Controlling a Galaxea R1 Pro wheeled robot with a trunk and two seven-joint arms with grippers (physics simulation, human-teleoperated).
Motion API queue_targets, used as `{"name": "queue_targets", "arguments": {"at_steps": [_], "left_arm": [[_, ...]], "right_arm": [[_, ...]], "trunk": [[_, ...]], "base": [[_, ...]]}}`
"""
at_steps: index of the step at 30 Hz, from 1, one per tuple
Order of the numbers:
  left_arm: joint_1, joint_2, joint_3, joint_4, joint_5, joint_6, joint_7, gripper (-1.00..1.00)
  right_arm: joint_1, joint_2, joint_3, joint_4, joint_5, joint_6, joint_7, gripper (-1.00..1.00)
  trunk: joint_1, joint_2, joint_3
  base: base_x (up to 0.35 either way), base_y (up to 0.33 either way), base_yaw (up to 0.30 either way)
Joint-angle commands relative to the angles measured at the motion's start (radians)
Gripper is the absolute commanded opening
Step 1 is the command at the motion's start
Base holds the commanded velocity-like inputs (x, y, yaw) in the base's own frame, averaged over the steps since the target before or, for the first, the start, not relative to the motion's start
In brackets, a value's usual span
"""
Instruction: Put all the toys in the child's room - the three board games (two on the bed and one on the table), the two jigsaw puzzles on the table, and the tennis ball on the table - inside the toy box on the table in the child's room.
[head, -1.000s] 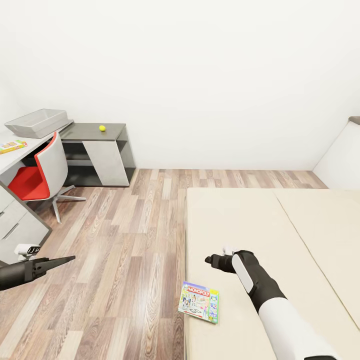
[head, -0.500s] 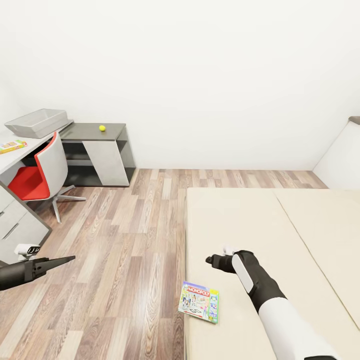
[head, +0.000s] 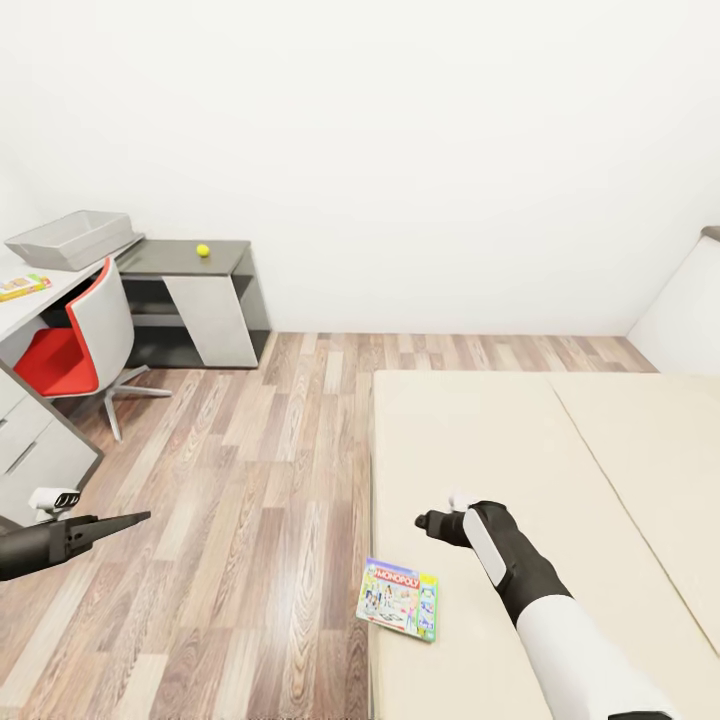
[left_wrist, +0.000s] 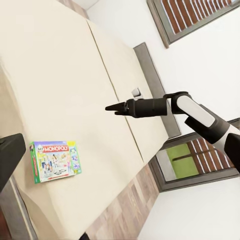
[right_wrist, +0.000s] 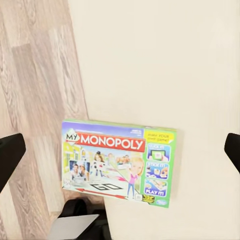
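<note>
Only the camera has tilted; right tool (head: 432, 522) hangs open above the Monopoly box (head: 399, 598), ready to descend; left tool's (head: 125, 520) state: open and empty.

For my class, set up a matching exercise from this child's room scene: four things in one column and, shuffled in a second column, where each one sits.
Things:
1. Monopoly box
2. tennis ball
3. toy box
4. red chair

Places:
A. on the wood floor beside the desk
B. on the white desk top
C. at the near edge of the bed, by the floor
D. on the lower dark-grey section of the table

Pairs: 1-C, 2-D, 3-B, 4-A
</note>
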Motion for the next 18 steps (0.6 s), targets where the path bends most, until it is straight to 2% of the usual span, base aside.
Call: {"name": "queue_targets", "arguments": {"at_steps": [1,18], "left_arm": [[-0.001,0.000,0.000,0.000,-0.001,0.011,-0.004,1.00],[-0.001,0.000,0.001,0.000,-0.019,0.011,-0.004,1.00]], "right_arm": [[-0.001,0.000,0.002,-0.001,-0.011,0.003,-0.017,1.00],[-0.001,0.001,0.002,-0.001,-0.010,0.008,-0.046,1.00]], "trunk": [[0.000,-0.002,-0.003],[0.000,-0.002,-0.031]], "base": [[0.000,0.000,0.000],[0.000,0.000,0.000]]}}
